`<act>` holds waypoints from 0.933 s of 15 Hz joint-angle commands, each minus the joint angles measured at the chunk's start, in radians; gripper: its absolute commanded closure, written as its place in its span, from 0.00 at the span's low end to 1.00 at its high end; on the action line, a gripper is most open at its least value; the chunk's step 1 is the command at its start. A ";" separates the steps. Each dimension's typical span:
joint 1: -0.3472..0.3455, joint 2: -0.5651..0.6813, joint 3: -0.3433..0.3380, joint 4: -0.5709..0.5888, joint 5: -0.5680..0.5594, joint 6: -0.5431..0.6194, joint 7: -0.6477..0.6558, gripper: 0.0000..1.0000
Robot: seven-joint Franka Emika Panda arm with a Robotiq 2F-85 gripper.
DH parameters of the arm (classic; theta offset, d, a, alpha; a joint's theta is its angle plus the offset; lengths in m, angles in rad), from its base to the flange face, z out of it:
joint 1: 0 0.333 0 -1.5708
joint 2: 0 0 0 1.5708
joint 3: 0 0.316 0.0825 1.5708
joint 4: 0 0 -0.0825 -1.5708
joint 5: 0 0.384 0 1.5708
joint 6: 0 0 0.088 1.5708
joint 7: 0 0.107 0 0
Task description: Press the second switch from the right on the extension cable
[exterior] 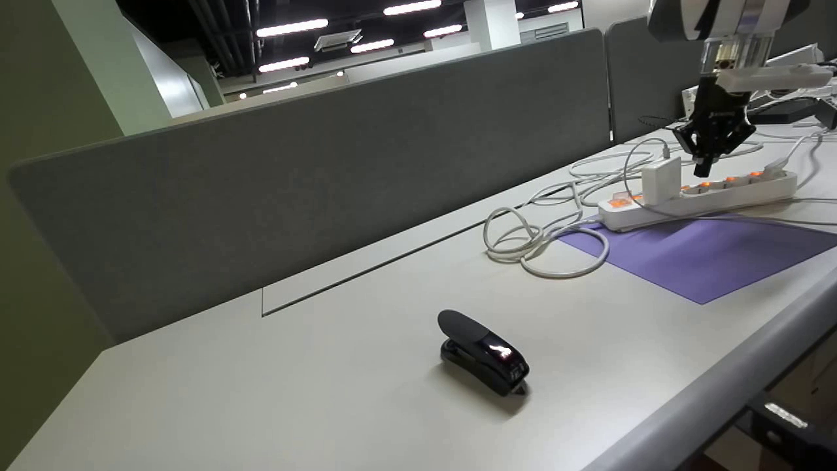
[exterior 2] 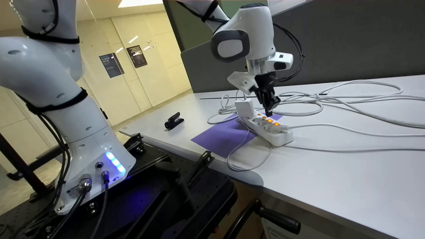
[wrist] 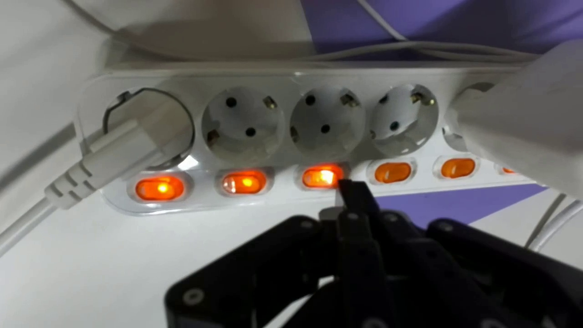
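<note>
I can't read any lettering from here: the two dark posters (exterior 2: 112,65) on the pale wall (exterior 2: 162,43) carry print too small to make out, and the marks (exterior: 516,373) on the black stapler-like gadget (exterior: 485,353) blur.

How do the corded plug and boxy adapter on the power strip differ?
Build: the corded plug is slim and low; the boxy adapter is bulkier, standing taller on the power strip.
Position: the plug sits at one end; the adapter nearer the other.
Exit: the plug's cord leaves sideways; the adapter's thin cable leaves from its top.
Both are white.
</note>
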 commanded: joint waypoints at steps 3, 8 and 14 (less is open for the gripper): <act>-0.026 0.021 0.014 0.015 -0.023 0.003 0.027 1.00; -0.045 0.039 0.025 0.024 -0.019 0.007 0.021 1.00; -0.095 0.042 0.075 0.034 0.004 0.005 0.002 1.00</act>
